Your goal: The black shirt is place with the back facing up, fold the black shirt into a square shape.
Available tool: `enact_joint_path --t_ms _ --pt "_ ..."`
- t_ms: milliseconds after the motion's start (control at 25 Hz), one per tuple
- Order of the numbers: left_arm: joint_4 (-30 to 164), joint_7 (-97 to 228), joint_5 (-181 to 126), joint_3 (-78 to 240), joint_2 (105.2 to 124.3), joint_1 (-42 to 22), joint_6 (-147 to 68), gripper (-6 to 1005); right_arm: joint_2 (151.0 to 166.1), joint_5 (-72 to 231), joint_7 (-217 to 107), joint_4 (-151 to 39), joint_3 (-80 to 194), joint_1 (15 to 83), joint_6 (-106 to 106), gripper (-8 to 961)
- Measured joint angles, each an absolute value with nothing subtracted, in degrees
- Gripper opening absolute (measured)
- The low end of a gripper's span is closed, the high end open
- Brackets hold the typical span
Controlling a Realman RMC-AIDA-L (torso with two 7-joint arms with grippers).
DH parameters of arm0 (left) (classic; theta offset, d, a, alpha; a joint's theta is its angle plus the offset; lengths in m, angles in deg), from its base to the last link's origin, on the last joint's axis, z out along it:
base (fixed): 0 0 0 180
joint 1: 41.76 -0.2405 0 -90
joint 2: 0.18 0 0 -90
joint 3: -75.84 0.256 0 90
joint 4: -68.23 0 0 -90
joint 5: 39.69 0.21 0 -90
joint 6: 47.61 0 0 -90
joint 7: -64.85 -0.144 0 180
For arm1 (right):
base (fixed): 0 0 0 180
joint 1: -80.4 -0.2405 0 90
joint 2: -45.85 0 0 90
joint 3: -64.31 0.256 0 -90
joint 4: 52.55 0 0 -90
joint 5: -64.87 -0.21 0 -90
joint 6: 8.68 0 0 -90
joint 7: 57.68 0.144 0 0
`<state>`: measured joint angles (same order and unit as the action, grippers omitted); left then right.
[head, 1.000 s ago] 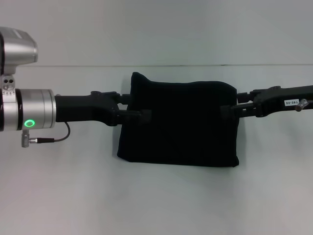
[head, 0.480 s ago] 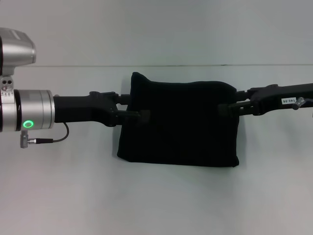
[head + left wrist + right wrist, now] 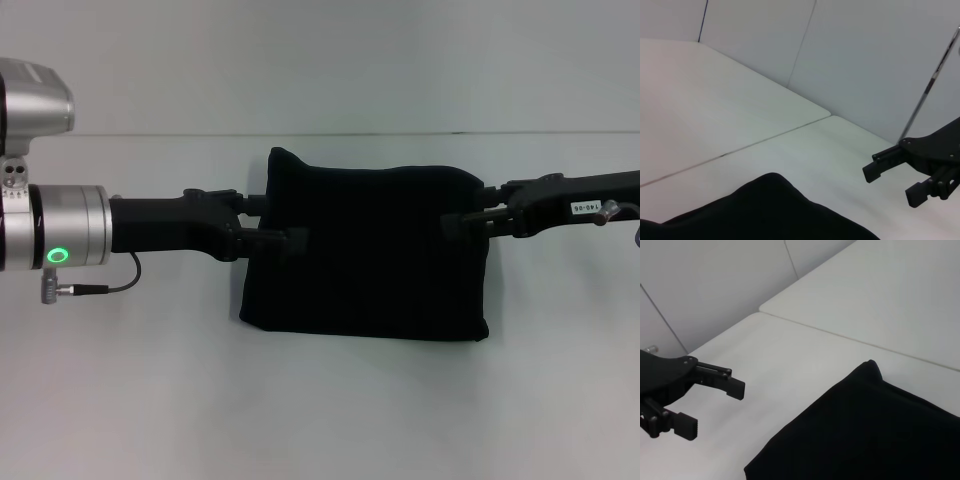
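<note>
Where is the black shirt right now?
In the head view, the black shirt lies folded into a rectangle in the middle of the white table, between the left gripper and the right gripper.

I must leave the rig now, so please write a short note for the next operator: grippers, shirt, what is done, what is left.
Left gripper: open, holding nothing, at the left edge of the black shirt.
Right gripper: open, holding nothing, at the shirt's right edge.
Shirt: flat on the white table, midway between the arms.
Done: the shirt is folded into a compact, nearly square block.
Left: probably only pull both arms clear and check the shape.
</note>
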<state>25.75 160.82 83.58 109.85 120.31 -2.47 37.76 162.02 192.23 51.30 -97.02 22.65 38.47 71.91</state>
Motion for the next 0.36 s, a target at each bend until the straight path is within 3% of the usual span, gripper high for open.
enact_joint_path --t_ms 360 --pt "25.7 160.8 83.6 109.8 120.31 -2.5 37.9 919 162.05 192.2 51.3 -97.0 22.8 38.6 71.9 914"
